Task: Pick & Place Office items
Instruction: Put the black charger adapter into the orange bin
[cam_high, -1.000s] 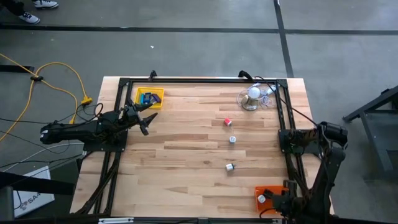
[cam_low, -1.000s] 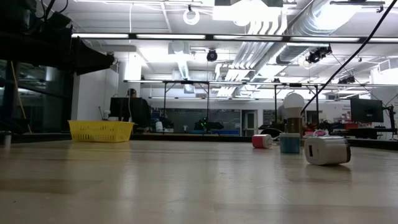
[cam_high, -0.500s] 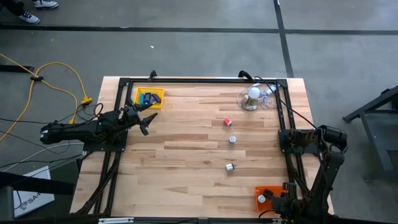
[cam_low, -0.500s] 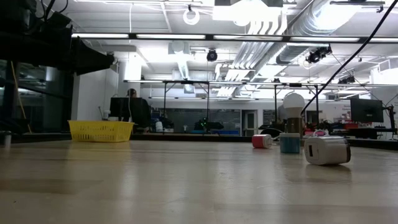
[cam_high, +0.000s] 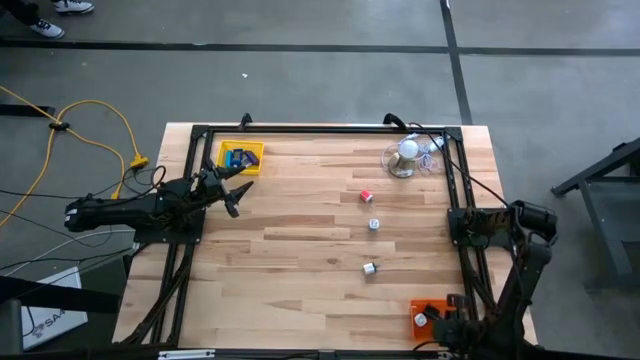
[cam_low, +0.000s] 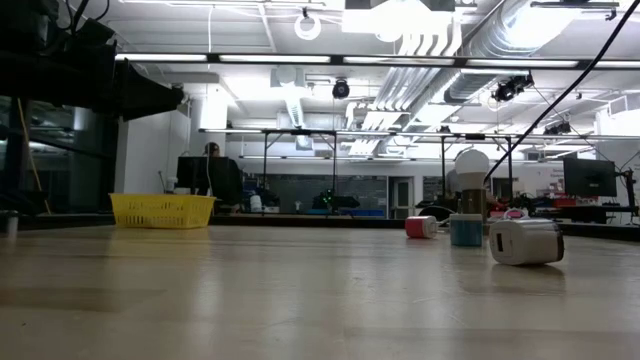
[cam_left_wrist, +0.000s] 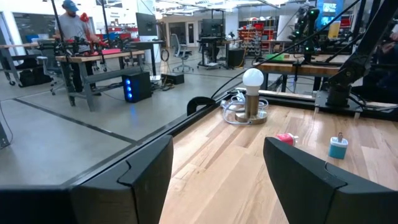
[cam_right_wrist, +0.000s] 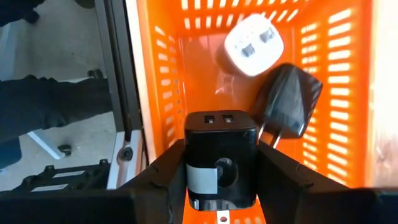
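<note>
My right gripper (cam_right_wrist: 221, 155) hangs over the orange tray (cam_right_wrist: 158, 68) at the table's near right corner (cam_high: 416, 328), shut on a black block (cam_right_wrist: 221, 134) with two slots in its end face. In the tray lie a white plug piece (cam_right_wrist: 253, 45) and a black adapter (cam_right_wrist: 286, 99). On the table stand a red bit (cam_high: 366, 196), a silver-white bit (cam_high: 373, 224) and a blue bit with a white top (cam_high: 369, 267). My left gripper (cam_high: 232, 192) waits open at the left edge, beside the yellow tray (cam_high: 256, 150) with blue pieces (cam_high: 237, 158). My right gripper pinches the black block by two opposite sides (cam_right_wrist: 190, 158) between its two fingers (cam_right_wrist: 163, 177). The fingers come from above, pointing down into the orange tray. The block's slotted end faces up, away from the tray floor; whether the block touches the floor, I cannot tell.
A white ball-shaped lamp with a clear wiry tangle (cam_high: 407, 155) stands at the far right. A black frame (cam_high: 330, 130) runs along the far, left and right table edges. The wide middle of the wood top (cam_high: 300, 240) is bare but for the three small bits. A person stands at a bench beyond the table (cam_left_wrist: 71, 25).
</note>
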